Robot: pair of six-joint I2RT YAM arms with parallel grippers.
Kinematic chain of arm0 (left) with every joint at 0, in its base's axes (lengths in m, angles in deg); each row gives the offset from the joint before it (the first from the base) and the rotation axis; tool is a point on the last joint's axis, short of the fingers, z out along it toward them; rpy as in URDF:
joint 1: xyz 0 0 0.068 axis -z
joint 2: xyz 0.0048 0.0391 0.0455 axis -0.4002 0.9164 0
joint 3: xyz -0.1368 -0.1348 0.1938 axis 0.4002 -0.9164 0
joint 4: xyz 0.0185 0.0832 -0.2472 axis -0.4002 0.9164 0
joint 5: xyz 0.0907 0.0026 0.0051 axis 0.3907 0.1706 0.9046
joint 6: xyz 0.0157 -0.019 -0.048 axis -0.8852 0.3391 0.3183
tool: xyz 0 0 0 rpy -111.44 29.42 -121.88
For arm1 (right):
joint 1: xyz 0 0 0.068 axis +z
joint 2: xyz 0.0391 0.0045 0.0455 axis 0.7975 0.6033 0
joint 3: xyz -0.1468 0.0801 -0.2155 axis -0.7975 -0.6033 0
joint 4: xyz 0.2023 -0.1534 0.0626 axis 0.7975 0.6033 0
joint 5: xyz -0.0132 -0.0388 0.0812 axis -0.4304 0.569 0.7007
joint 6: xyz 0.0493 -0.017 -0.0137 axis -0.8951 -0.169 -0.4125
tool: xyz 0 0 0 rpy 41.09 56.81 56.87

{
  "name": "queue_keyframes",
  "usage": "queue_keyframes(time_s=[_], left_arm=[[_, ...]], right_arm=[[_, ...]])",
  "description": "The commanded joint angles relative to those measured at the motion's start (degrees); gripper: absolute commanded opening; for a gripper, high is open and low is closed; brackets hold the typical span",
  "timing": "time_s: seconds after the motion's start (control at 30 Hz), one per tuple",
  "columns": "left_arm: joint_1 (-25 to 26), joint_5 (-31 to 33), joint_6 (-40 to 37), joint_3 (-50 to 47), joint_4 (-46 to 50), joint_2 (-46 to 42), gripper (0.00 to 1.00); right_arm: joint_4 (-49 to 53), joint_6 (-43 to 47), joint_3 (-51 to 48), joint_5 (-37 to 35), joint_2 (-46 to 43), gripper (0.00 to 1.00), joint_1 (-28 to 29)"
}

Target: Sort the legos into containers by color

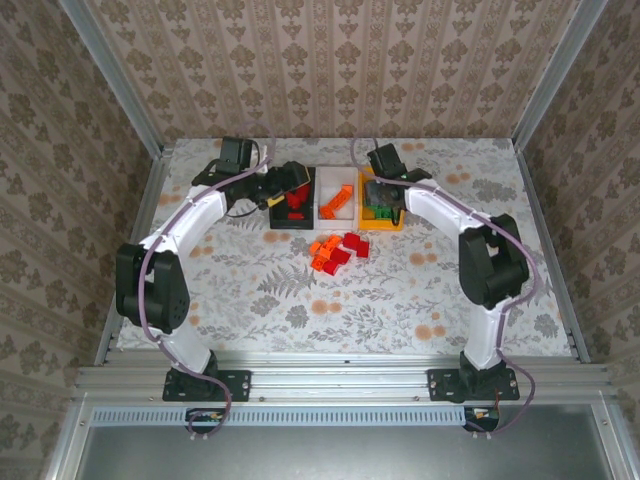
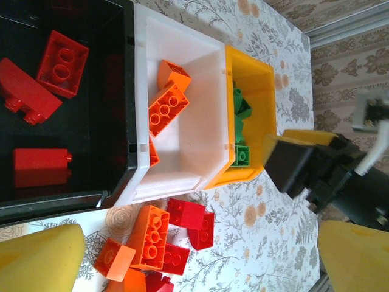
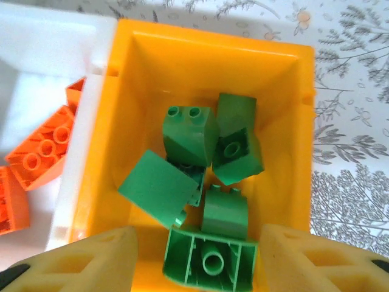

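Left end effector hovers at the black bin, fingers wide and empty. Three red bricks are already inside. The white bin holds several orange bricks. Over to the right end effector above the yellow-orange bin: its fingers are spread, with a gap beside the upturned green brick, so that one looks released. The greens seem done! What's left is a mixed red-and-orange pile on the table, just before the bins. I'd call it past halfway.
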Motion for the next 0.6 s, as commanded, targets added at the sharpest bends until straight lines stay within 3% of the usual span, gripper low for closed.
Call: queue_keyframes(time_s=[0.0, 0.2, 0.27, 0.43, 0.57], left_arm=[[-0.4, -2.1, 1.8, -0.4, -1.7, 0.9, 1.0], [-0.3, -2.3, 3.3, -1.1, -2.4, 1.4, 1.0], [-0.4, -2.4, 4.5, -1.5, -2.5, 2.0, 1.0], [-1.9, -2.5, 7.6, -3.3, -4.2, 2.7, 1.0], [-3.6, -2.7, 9.0, -4.4, -5.4, 3.1, 1.0]], right_arm=[[-2.2, -3.9, -8.0, 0.1, -9.4, 0.56, 2.7], [-6.8, -10.7, -21.9, -3.2, -16.7, 0.54, 11.6], [-8.9, -13.3, -24.5, -1.1, -17.5, 0.52, 13.6], [-8.4, -13.2, -21.8, -1.0, -13.3, 0.52, 20.6], [-5.9, -15.3, -20.7, -4.7, -10.3, 0.58, 20.7]])
